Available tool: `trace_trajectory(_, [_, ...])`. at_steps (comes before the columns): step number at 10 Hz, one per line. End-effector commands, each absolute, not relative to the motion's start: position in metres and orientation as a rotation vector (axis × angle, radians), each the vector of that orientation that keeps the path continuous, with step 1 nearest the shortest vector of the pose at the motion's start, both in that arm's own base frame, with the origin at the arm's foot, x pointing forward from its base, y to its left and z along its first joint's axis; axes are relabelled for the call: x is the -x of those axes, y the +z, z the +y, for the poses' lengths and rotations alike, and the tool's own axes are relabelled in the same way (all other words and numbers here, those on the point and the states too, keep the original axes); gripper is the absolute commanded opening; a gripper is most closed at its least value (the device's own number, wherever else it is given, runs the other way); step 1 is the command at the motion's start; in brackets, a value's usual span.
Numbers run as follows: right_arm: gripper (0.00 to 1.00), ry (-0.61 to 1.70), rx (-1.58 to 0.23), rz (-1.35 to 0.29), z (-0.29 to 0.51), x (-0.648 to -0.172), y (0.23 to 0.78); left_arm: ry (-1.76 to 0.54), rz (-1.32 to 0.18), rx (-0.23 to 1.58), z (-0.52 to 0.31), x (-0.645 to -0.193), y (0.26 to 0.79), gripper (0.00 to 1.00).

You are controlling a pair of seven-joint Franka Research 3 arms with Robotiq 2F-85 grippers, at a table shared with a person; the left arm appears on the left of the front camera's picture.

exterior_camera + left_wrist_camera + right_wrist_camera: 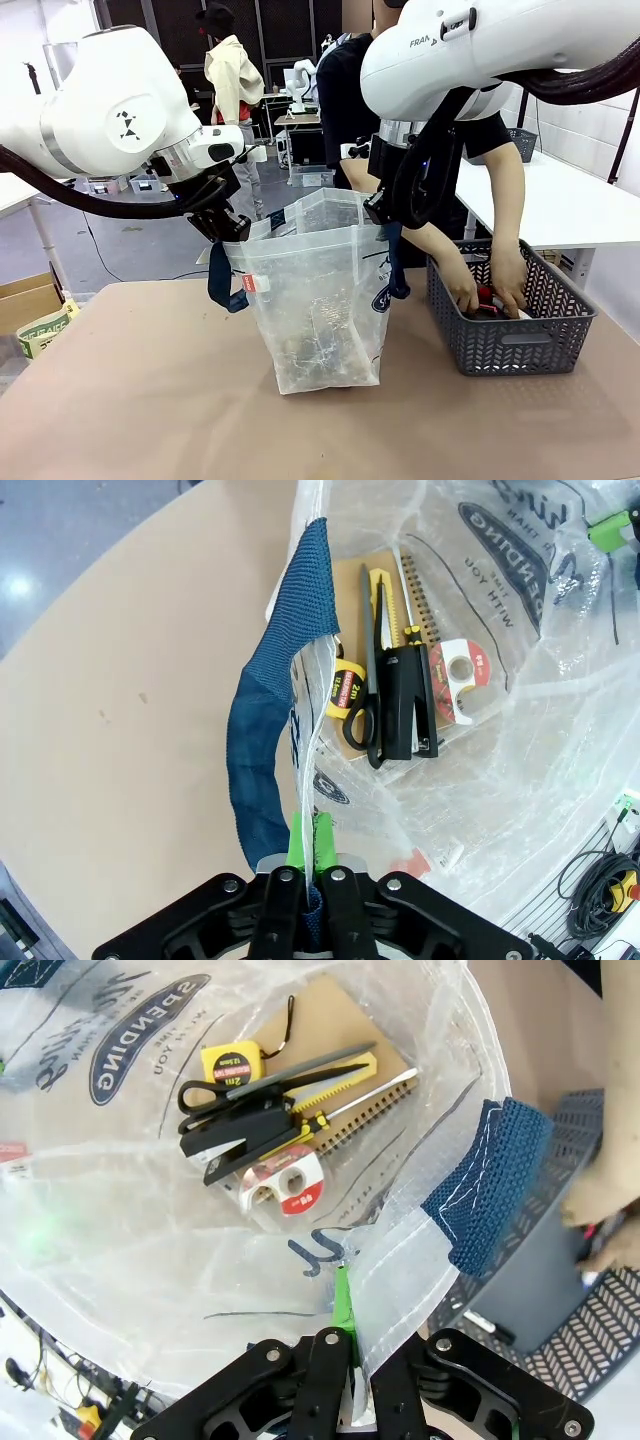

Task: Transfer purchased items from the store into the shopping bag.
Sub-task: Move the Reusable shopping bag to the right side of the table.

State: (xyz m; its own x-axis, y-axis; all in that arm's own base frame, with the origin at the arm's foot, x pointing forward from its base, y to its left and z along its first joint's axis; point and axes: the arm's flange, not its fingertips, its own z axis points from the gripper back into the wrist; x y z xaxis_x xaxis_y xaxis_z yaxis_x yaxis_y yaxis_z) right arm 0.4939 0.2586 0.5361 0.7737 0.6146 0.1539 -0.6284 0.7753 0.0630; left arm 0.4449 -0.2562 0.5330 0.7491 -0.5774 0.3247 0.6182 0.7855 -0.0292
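Note:
The translucent shopping bag (320,300) stands upright mid-table with its mouth held wide. My left gripper (232,228) is shut on its left rim beside the navy handle (262,750), and the left wrist view shows my left gripper (311,830) pinching the plastic. On the opposite rim my right gripper (383,210) is shut as well, the film caught at my right gripper (348,1305). Inside lie purchased items: black scissors (368,680), a black stapler (408,695), a yellow tape measure (345,685), a tape roll (285,1185) and a notebook (340,1020). Both of the person's hands (490,285) reach into the grey basket.
The dark grey mesh basket (510,345) sits on the table to the right of the bag, with a red-and-black object (487,297) under the person's hands. A cardboard box (25,300) stands off the table's left edge. Bare brown tabletop (150,400) lies in front.

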Motion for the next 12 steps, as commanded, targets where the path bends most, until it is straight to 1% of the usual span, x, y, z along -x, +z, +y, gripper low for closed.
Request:
trace_trajectory(1, [0.00,0.673,-0.112,-0.133,0.2581,-0.4939,0.5376,-0.646,-0.310,0.139,-0.2554,-0.4445,0.5343,0.00])
trace_trajectory(12, [0.00,0.673,-0.112,-0.133,0.2581,-0.4939,0.5376,-0.646,-0.310,0.139,-0.2554,-0.4445,0.5343,0.00])
